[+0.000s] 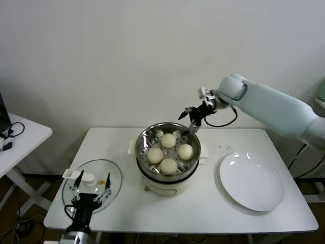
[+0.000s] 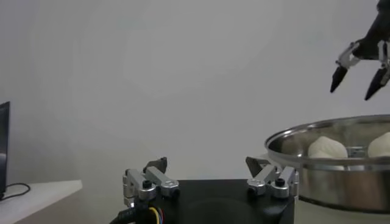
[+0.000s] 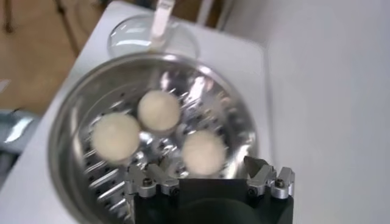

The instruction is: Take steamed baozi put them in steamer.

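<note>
Four off-white baozi (image 1: 168, 140) (image 1: 155, 154) (image 1: 185, 151) (image 1: 168, 165) lie in the shiny steamer (image 1: 143, 138) on its cream pot base, at the middle of the white table. My right gripper (image 1: 187, 123) hangs open and empty just above the steamer's back right rim. In the right wrist view the gripper (image 3: 205, 171) looks down into the steamer (image 3: 61, 143), and three baozi (image 3: 159, 111) (image 3: 115, 137) (image 3: 204, 151) show there. My left gripper (image 1: 91, 184) is open and empty, raised over the table's front left near the glass lid. Its wrist view shows the steamer's side (image 2: 332, 182) and two baozi tops (image 2: 327, 148).
A glass lid (image 1: 115, 179) with a white handle lies left of the steamer. A flat white plate (image 1: 251, 180) lies empty to the steamer's right. A second white table (image 1: 23, 133) with cables stands at the far left. A wall is close behind.
</note>
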Robot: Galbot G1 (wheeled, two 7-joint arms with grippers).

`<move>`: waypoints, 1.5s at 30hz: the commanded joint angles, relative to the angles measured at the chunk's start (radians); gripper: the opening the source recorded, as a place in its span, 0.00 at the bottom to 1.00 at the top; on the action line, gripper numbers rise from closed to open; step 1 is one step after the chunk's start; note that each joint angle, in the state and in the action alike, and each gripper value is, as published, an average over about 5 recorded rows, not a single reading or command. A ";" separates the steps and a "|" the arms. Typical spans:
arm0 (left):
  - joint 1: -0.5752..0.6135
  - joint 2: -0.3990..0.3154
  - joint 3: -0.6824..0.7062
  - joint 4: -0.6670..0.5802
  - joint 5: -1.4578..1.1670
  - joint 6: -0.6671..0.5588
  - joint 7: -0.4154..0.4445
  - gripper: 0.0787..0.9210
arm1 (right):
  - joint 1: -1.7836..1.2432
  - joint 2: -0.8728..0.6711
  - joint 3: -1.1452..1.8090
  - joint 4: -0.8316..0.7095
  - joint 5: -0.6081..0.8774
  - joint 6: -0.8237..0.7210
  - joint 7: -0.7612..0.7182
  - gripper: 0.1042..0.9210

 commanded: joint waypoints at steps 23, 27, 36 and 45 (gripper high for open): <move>-0.038 -0.012 0.002 0.013 0.031 0.024 -0.001 0.88 | -1.450 -0.074 1.502 0.531 -0.193 0.228 0.665 0.88; -0.050 -0.012 -0.003 0.020 0.030 0.031 0.000 0.88 | -1.574 0.029 1.597 0.579 -0.215 0.255 0.714 0.88; -0.050 -0.003 -0.015 0.023 0.019 0.033 0.004 0.88 | -1.727 0.158 1.667 0.671 -0.236 0.280 0.768 0.88; -0.048 -0.003 -0.013 0.025 0.022 0.035 0.004 0.88 | -1.816 0.244 1.678 0.725 -0.234 0.289 0.786 0.88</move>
